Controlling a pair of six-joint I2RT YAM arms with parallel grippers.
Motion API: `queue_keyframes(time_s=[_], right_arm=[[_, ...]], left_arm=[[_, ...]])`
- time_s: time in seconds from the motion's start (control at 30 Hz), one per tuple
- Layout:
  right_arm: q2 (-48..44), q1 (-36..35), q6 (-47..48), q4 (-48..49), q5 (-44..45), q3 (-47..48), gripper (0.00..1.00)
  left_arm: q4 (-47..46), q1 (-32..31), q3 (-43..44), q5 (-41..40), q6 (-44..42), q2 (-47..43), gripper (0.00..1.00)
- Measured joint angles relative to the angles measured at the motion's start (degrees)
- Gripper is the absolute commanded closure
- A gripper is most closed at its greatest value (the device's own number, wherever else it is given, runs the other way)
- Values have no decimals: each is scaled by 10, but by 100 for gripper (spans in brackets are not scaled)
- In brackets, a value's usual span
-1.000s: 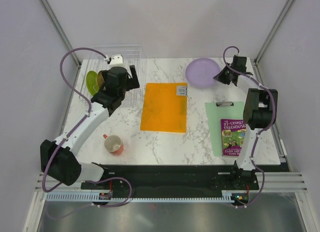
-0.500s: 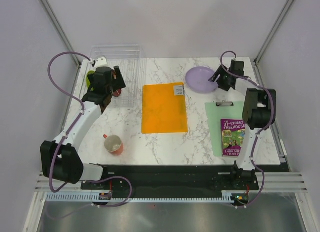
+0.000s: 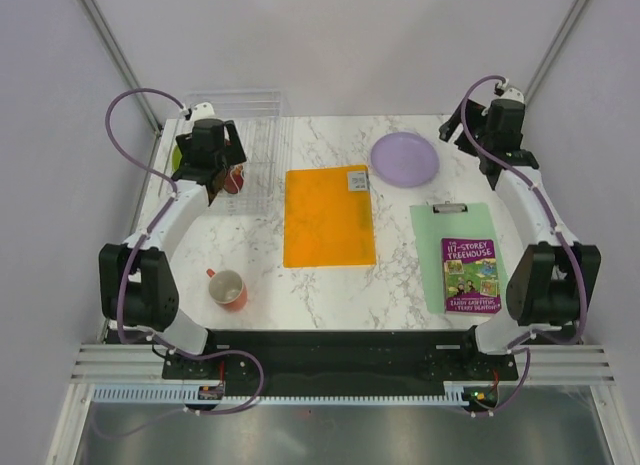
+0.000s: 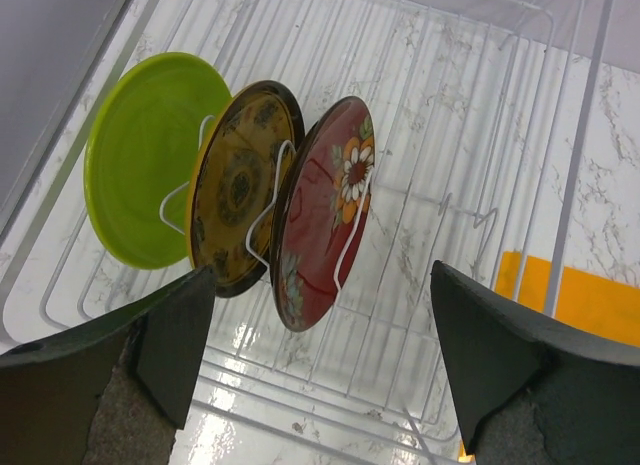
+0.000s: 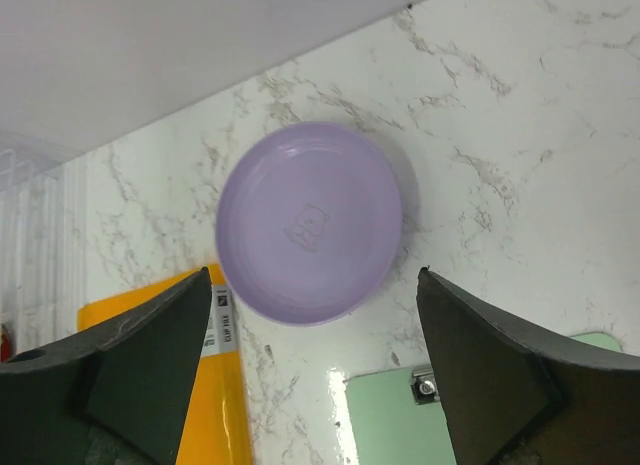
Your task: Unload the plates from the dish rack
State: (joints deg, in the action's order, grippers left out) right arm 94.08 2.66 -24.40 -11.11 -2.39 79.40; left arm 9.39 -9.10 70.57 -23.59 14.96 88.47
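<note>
Dish rack (image 4: 480, 135) held three: lime green plate (image 4: 140, 155), yellow plate (image 4: 240, 185), dark red plate (image 4: 320, 225). One lavender plate (image 5: 310, 220) lay on tabletop (image 5: 480, 105). Both left pincer (image 4: 322, 285) and right pincer (image 5: 312, 275) were spread wide, empty. One book (image 3: 470, 275) read "STOREY TREEHOUSE".

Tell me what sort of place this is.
Probably a robot test cell, not a kitchen: robot arms bolted to a marble-look table, plain white walls close around it, and mixed props: a dish rack of plates, a folder, a book.
</note>
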Motion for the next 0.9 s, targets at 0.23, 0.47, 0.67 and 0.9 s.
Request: queue_keyframes(time_s=[0.23, 0.47, 0.67, 0.9], right_arm=[[-98, -11, 12, 3, -2, -75, 10], [-109, -10, 17, -9, -15, -128, 10], [-128, -10, 23, -13, -21, -156, 11], [-132, -10, 30, -15, -24, -168, 11]], left_arm=[[-10, 2, 19, -21, -9, 65, 9], [-11, 16, 21, -20, -9, 105, 21], [-13, 26, 30, -13, -4, 138, 76], [-5, 29, 41, -1, -10, 147, 98]])
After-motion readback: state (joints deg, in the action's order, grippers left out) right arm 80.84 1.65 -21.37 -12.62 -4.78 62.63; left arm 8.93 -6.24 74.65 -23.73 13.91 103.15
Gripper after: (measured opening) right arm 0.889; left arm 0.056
